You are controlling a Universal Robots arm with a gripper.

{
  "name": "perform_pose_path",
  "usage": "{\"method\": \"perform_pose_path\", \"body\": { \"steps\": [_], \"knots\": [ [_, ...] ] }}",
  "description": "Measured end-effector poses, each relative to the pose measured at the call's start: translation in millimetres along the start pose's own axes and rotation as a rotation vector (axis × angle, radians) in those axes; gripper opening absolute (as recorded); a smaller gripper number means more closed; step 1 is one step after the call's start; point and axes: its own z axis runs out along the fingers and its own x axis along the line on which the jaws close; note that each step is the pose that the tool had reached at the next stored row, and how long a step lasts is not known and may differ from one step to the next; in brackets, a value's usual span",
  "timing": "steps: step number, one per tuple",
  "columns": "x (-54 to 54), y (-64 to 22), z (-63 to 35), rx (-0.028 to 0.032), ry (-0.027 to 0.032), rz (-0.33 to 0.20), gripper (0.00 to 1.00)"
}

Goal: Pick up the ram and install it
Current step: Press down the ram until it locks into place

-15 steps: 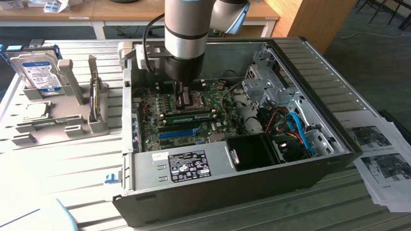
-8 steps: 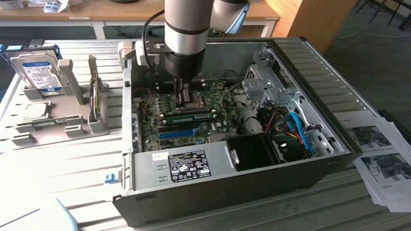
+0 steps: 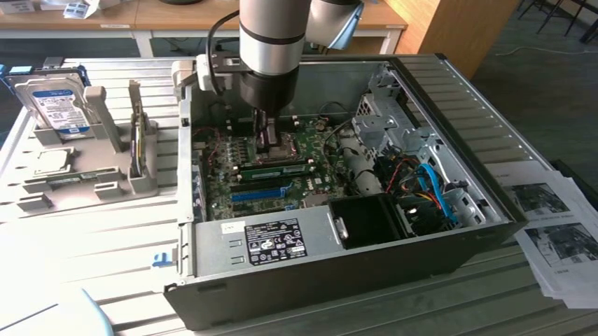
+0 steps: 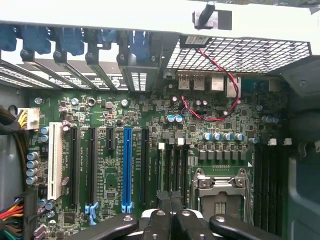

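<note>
- Exterior view: big grey steel computer case (image 3: 486,140) lies on its side with the panel off, so everything's reachable from above
- silver and black robot arm (image 3: 271,42) comes straight down into it, which I'd guess is for pushing square into a slot
- green motherboard (image 4: 150,120) faces up, its long bright blue plastic slot (image 4: 127,167) empty
- boxy silver hard drive with a blue-white label (image 3: 58,105) stands parked in the grey rack outside the case
- the ram, a thin green circuit-board stick (image 3: 276,168), sits on edge along the board by the CPU socket
- black gripper (image 3: 270,148) is clenched tight right above it; it's not pinching the top edge or even touching it
</note>
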Motion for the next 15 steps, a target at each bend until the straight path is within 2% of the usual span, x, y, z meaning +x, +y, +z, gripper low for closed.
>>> {"method": "perform_pose_path", "body": {
  "steps": [9, 15],
  "knots": [
    [-0.5, 0.1, -6.6, 0.0000, 0.0000, 0.000, 0.09],
    [-0.5, 0.1, -6.8, 0.0000, 0.0001, 0.000, 0.09]
  ]
}}
